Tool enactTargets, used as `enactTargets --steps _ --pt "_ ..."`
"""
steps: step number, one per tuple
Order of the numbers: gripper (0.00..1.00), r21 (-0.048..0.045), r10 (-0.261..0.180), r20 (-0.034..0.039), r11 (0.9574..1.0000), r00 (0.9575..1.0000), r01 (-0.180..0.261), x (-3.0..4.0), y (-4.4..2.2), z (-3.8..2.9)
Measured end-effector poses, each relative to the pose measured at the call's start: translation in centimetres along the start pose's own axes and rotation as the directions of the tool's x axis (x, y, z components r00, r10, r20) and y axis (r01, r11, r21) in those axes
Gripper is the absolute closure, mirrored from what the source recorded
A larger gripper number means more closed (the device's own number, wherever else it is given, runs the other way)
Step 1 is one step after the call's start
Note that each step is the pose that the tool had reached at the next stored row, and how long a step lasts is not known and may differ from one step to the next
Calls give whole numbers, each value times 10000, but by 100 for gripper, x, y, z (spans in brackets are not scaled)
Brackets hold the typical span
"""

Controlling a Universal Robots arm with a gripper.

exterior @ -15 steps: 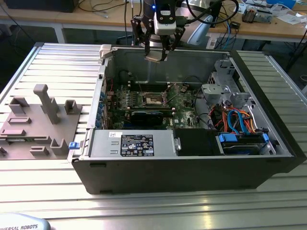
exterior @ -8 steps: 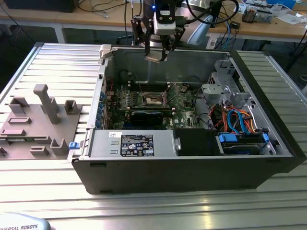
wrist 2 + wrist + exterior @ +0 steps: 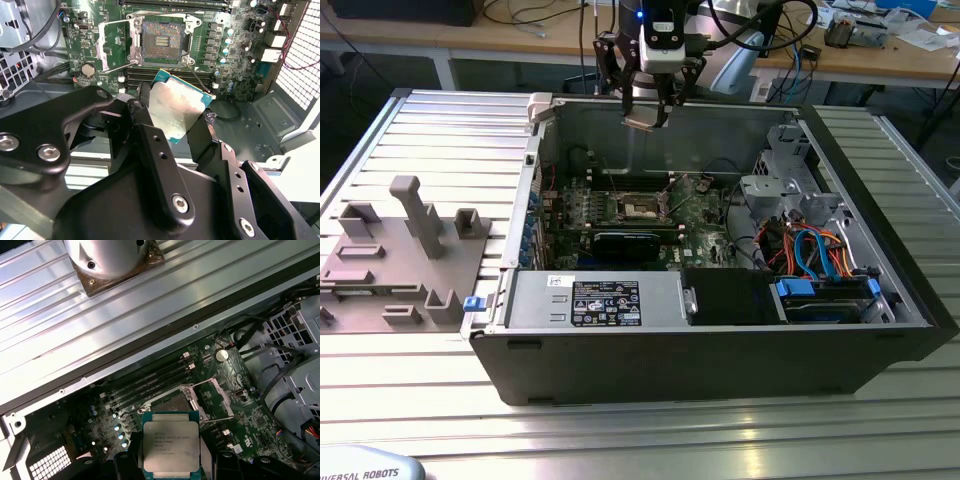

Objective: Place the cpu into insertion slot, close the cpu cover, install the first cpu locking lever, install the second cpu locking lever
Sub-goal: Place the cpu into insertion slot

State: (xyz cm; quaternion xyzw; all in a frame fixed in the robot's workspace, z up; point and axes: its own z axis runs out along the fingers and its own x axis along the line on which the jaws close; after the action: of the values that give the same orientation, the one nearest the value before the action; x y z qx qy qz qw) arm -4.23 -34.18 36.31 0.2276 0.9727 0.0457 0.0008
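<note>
My gripper hangs above the open computer case, over its back wall, shut on the cpu. In the second wrist view the cpu is a tilted silvery square with a teal edge, clamped between two black fingers. In the first wrist view the cpu shows its printed metal face. The insertion slot lies bare on the green board, below and apart from the cpu. The cpu cover stands swung open beside the slot. A thin lever sticks out near the slot; the cover sits beside it.
A grey fixture block lies at the exterior view's left, outside the case. Inside are a labelled power supply, a black card in front of the slot, and a drive cage with blue and orange cables.
</note>
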Motion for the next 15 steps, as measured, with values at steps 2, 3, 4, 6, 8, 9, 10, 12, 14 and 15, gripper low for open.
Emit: enactTargets --steps 2,3,4,6,8,9,10,12,14,15 --pt "46 -1 30 2 10000 10000 -30 0 0 0" --pt "46 -2 43 4 10000 10000 -43 0 0 0" --pt "46 -2 58 5 10000 10000 -58 0 0 0" --pt "46 -2 86 8 10000 10000 -86 0 0 0" --pt "46 -3 129 11 9999 9999 -129 0 0 0" --pt "46 -3 143 12 9999 9999 -143 0 0 0" --pt "46 -3 155 13 9999 9999 -155 0 0 0" --pt "46 -4 179 16 9998 9998 -179 0 0 0" --pt "46 -5 228 20 9997 9997 -228 0 0 0" --pt "46 -5 240 21 9997 9997 -240 0 0 0"
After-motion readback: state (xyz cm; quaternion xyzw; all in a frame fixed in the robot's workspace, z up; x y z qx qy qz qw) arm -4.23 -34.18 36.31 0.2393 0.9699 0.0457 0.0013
